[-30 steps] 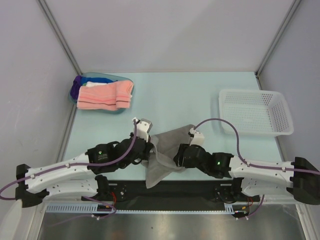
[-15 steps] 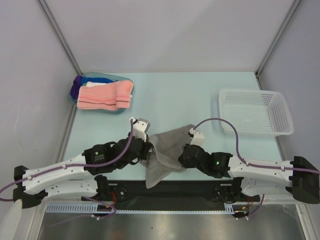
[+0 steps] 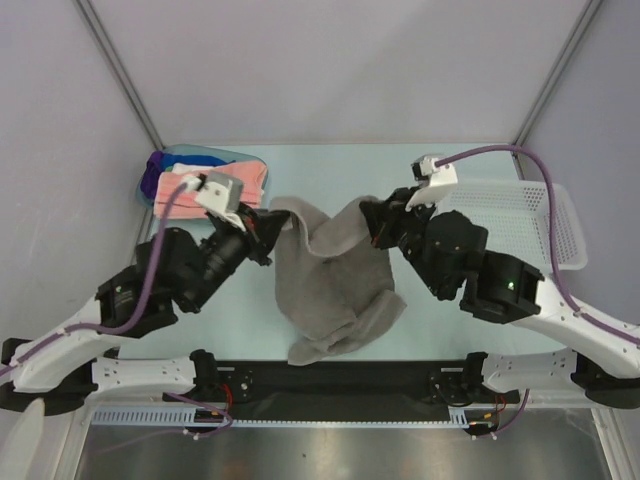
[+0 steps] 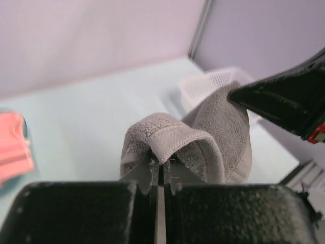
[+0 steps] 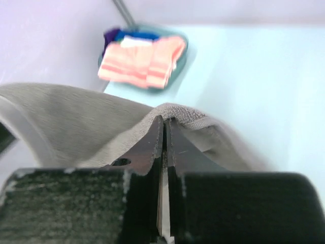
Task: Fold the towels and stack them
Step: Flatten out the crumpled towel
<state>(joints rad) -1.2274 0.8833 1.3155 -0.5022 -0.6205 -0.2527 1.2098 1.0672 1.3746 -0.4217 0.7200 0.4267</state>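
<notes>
I am watching the grey towel (image 3: 335, 275) hanging as a limp, nubbly terry drape left of the white mesh basket (image 3: 520, 235), with its lower end bunching on the table (image 3: 400, 170). My left gripper (image 3: 270, 227) is pinching one hemmed top corner shut. My right gripper (image 3: 377, 222) is clamping the other, nearer the basket. A striped salmon-pink towel (image 3: 252, 180) is lying folded on the blue tub (image 3: 195, 152), far left of the basket.

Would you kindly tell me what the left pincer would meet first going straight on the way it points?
The grey towel it grips, bunched just ahead of the left pincer; beyond that probably the back wall, though depth is unclear.
</notes>
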